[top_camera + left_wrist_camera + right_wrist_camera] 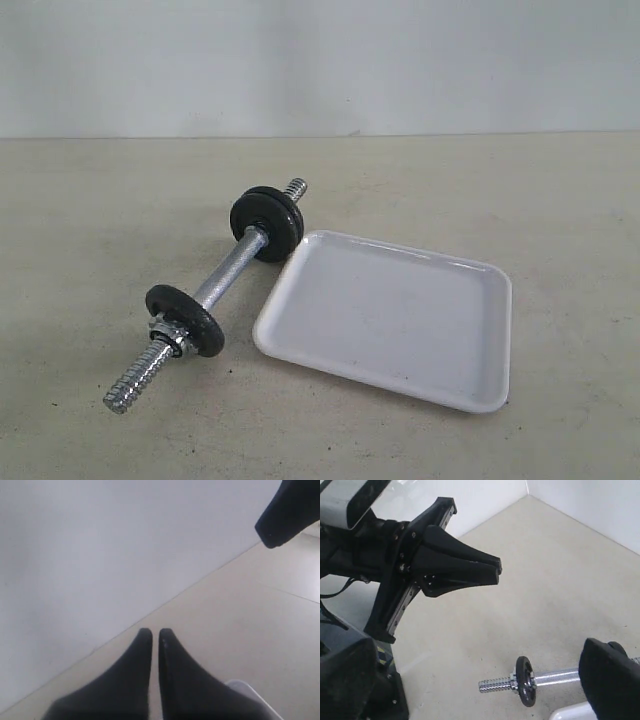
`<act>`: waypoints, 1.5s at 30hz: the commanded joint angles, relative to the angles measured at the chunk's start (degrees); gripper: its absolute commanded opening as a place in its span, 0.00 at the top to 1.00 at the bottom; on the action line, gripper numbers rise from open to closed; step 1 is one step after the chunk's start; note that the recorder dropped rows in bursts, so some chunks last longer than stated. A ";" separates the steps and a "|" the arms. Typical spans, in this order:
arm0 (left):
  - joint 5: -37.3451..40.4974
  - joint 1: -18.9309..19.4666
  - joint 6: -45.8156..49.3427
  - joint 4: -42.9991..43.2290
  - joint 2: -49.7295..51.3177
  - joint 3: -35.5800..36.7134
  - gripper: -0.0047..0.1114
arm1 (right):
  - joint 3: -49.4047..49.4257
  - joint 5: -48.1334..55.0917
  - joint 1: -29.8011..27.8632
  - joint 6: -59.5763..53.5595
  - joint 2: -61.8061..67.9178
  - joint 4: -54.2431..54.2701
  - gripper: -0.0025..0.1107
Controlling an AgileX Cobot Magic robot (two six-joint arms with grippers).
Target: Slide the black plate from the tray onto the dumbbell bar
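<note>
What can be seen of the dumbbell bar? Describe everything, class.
The dumbbell bar is a chrome rod lying diagonally on the beige table, left of the white tray. Its ends are coarsely threaded; its middle looks knurled. A dark near disc and two dark far discs ride on it; a chrome collar nut sits outside the near disc. Nothing grips it.

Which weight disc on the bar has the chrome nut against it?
The front disc, nearest the camera, with the nut on its outer side; the rear discs show none.
</note>
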 commanded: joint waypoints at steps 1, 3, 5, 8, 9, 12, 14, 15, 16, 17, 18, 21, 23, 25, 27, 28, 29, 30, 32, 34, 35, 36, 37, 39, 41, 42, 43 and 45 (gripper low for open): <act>1.83 0.11 -3.47 2.75 -4.44 0.28 0.92 | -0.31 0.05 -0.01 4.58 -3.24 0.81 0.06; 1.83 0.11 -5.44 4.84 -6.03 0.28 0.92 | -0.31 0.05 -0.01 5.90 -4.18 0.81 0.06; 2.07 0.11 -7.24 6.53 -7.77 0.28 0.92 | -0.31 0.05 -0.01 8.29 -4.63 0.75 0.06; 2.72 0.11 -7.88 6.89 -10.14 0.28 0.92 | -0.31 0.05 -0.01 9.64 -4.60 0.63 0.06; 2.72 0.11 -7.88 6.89 -10.98 0.28 0.92 | -0.31 0.05 -0.01 10.39 -4.60 0.63 0.06; 3.12 0.11 -7.88 6.89 -13.35 0.28 0.92 | -0.31 0.05 -0.01 10.00 -4.47 0.63 0.15; 3.12 0.11 -7.88 6.89 -15.04 0.28 0.92 | -0.31 0.05 -0.01 10.14 -4.62 0.75 0.45; 3.12 0.11 -7.88 6.89 -15.74 0.28 0.92 | -0.31 0.05 -0.01 10.29 -4.62 0.97 0.64; 3.12 0.11 -7.88 6.89 -16.61 0.28 0.92 | -0.31 0.05 -0.01 10.49 -4.70 1.34 0.89; 3.12 0.11 -7.88 6.89 -17.49 0.28 0.92 | -0.31 0.05 -0.01 10.97 -4.70 1.86 0.95; 3.12 0.11 -7.88 6.89 -18.23 0.28 0.92 | -0.31 0.05 -0.01 10.97 -4.70 2.44 0.94; 4.47 0.11 -7.88 6.89 -20.93 0.28 0.92 | -0.31 0.05 -0.01 6.48 -5.24 4.28 0.93; 8.00 0.11 -7.88 9.74 -23.30 0.28 0.92 | -0.20 0.05 1.46 -2.10 -7.20 2.89 0.93; 10.46 0.11 -7.88 13.07 -25.93 0.83 0.92 | 0.57 0.05 3.80 -8.19 -10.53 0.37 0.93; 9.90 0.11 -7.88 15.02 -29.30 2.57 0.92 | 2.50 0.05 6.55 -12.30 -13.96 -1.42 0.93; 8.56 0.11 -7.88 15.61 -31.44 3.92 0.92 | 4.23 0.05 7.85 -14.47 -16.01 -1.89 0.94; 6.94 0.11 -7.88 15.63 -33.75 5.47 0.92 | 6.44 0.05 9.18 -15.91 -18.21 -2.13 0.96; 5.34 0.11 -7.88 15.20 -36.27 7.20 0.92 | 8.50 0.05 10.23 -16.87 -20.02 -2.40 0.98; 1.50 0.11 -7.88 13.10 -41.63 11.09 0.92 | 14.79 0.05 12.78 -18.10 -24.94 -2.79 0.98; -1.87 0.11 -7.88 11.40 -46.89 14.91 0.92 | 22.21 -2.61 14.91 -18.85 -30.24 -4.42 0.98; -3.13 0.11 -7.88 10.30 -49.91 17.08 0.92 | 26.33 -4.73 15.92 -19.33 -32.96 -5.16 0.98; -4.02 0.11 -8.04 9.13 -52.93 19.26 0.92 | 30.62 -7.35 16.78 -19.43 -35.75 -5.62 0.98; -4.27 0.11 -8.87 8.29 -55.45 20.92 0.92 | 34.16 -9.44 17.51 -19.72 -38.03 -5.74 0.98; -3.63 0.11 -11.46 7.62 -61.57 24.83 0.92 | 43.06 -14.54 18.66 -21.45 -43.76 -5.74 0.98; -2.81 0.11 -14.55 7.62 -67.57 28.06 0.92 | 50.56 -20.04 19.32 -22.55 -48.72 -5.74 0.98; -2.50 0.11 -15.87 7.62 -67.57 29.71 0.92 | 54.30 -22.84 19.59 -23.52 -51.35 -5.63 0.98; -0.74 0.11 -16.63 7.62 -67.57 30.67 0.92 | 57.68 -26.10 19.88 -23.58 -53.21 -5.60 0.98; 5.38 0.11 -17.90 8.19 -67.57 31.32 0.92 | 62.93 -33.57 19.99 -24.39 -57.54 -5.36 0.98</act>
